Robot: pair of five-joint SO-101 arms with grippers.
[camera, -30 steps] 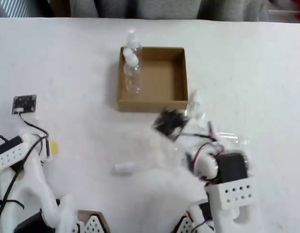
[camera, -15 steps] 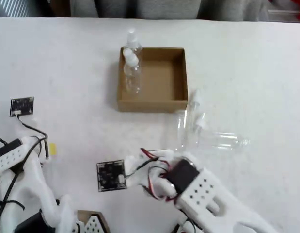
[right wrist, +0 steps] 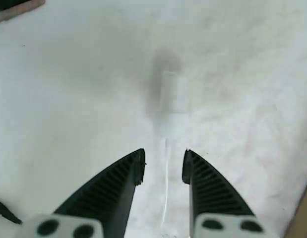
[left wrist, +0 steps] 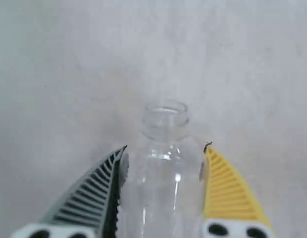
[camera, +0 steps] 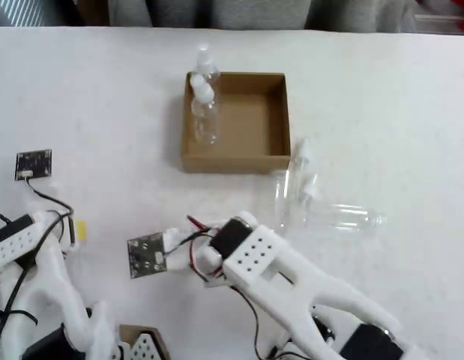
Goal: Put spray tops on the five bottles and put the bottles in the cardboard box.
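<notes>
A spray top (right wrist: 169, 101) lies flat on the surface (right wrist: 69, 74), its head pointing away from the right end effector (right wrist: 163, 154) and its thin tube running back between the released, narrowly parted jaws. Clear bottles (camera: 344, 216) lie near a corner of the cardboard box (camera: 235, 163). The left end effector (left wrist: 165, 148) is clenched on an uncapped bottle (left wrist: 163, 173), its neck pointing outward.

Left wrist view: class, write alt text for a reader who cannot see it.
A clear bottle with an open neck and no spray top is clamped in the left end effector, between a dark grey finger and a yellow one. Behind it lies the white table.
</notes>
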